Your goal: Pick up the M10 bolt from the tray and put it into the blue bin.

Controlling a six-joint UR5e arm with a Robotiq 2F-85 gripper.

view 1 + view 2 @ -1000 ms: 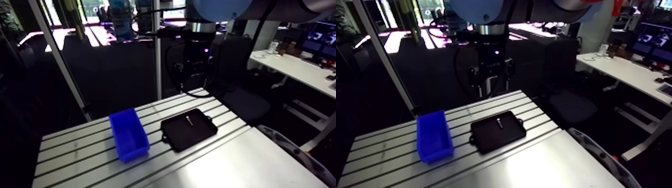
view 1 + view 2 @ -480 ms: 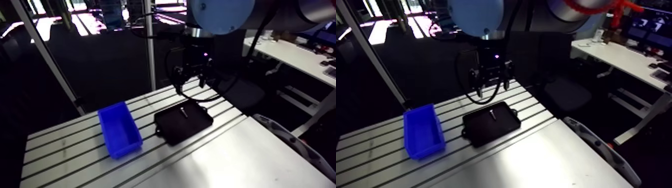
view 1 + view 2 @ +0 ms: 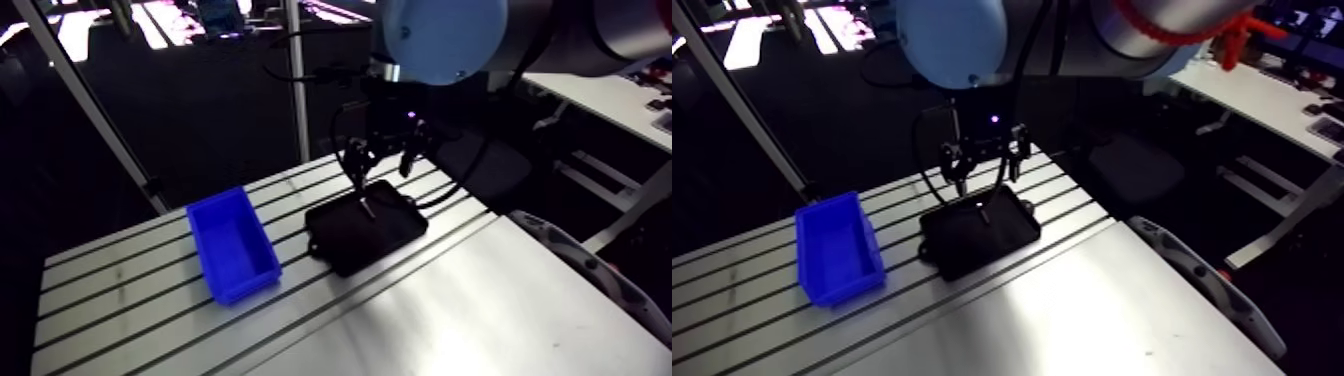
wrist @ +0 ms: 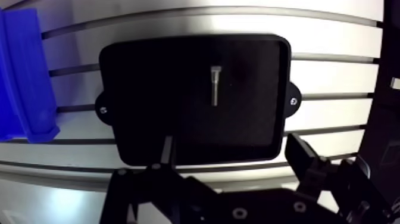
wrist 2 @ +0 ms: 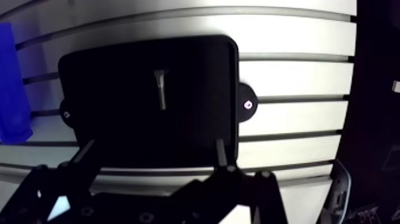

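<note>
Over the black tray (image 4: 137, 71), the tool (image 4: 232, 143) hovers, fingers (image 4: 167, 152) spread wide, gripping nothing; the M10 bolt (image 4: 215, 84) lies just ahead.

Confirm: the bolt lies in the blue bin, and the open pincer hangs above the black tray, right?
No: the wrist view shows the bolt in the black tray, not the blue bin. The open pincer does hang above that tray.

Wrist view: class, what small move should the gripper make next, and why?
Probably ease forward and down until the open gripper straddles the M10 bolt. The bolt lies in the black tray, ahead of the fingers, with nothing between them yet. Its shank runs crosswise to their closing line, so they could close across it.
</note>
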